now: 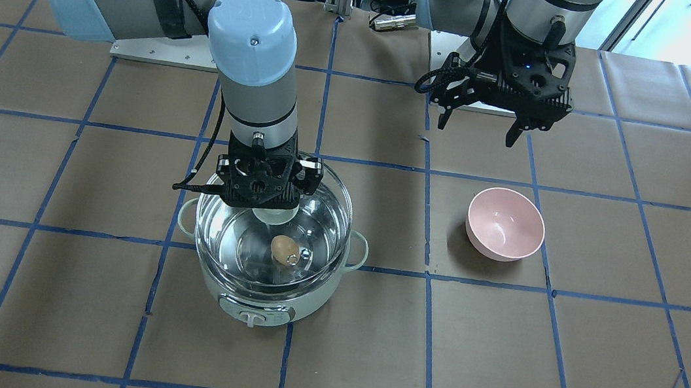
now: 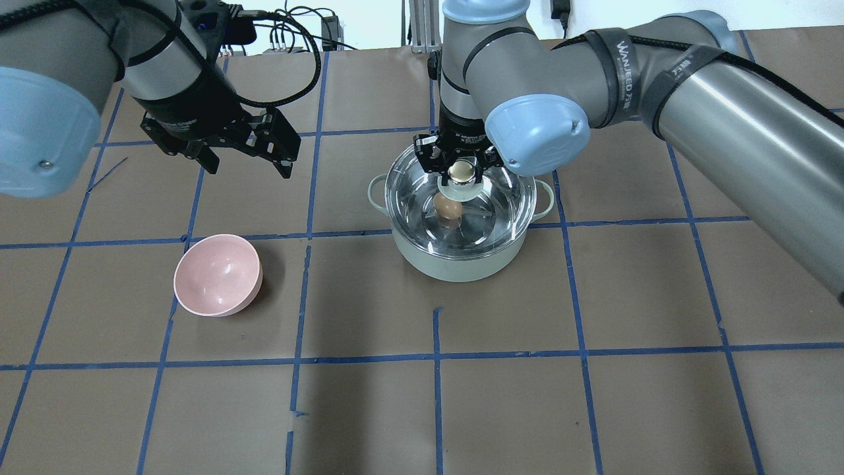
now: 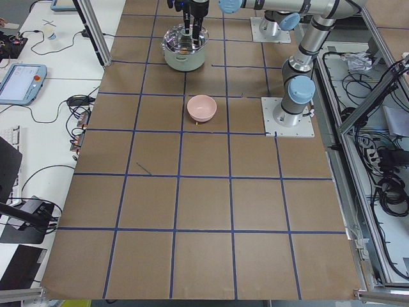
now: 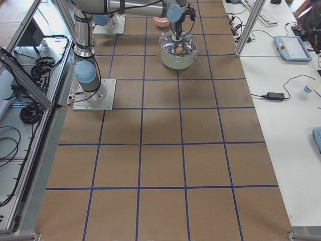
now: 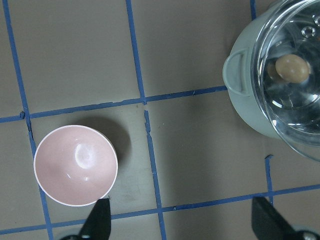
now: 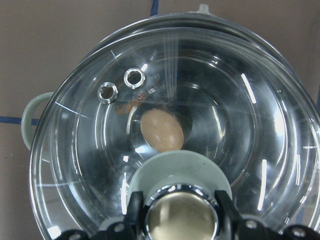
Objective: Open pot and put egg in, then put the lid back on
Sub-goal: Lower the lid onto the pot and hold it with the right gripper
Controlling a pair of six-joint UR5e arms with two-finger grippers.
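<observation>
The mint-green pot (image 1: 253,301) stands on the table with the brown egg (image 1: 284,249) lying on its steel bottom. The glass lid (image 1: 323,217) is over the pot's mouth; I cannot tell whether it rests on the rim or hangs just above it. My right gripper (image 2: 461,173) is shut on the lid's cream-gold knob (image 6: 181,217), its fingers (image 6: 134,210) pressing from both sides. The egg (image 6: 161,130) shows through the glass beside two vent rings. My left gripper (image 1: 477,133) is open and empty, hanging above the table behind the pink bowl.
An empty pink bowl (image 1: 505,223) sits upright on the table to the pot's side, under my left arm; it also shows in the left wrist view (image 5: 76,165). Blue tape lines grid the brown table (image 2: 593,396).
</observation>
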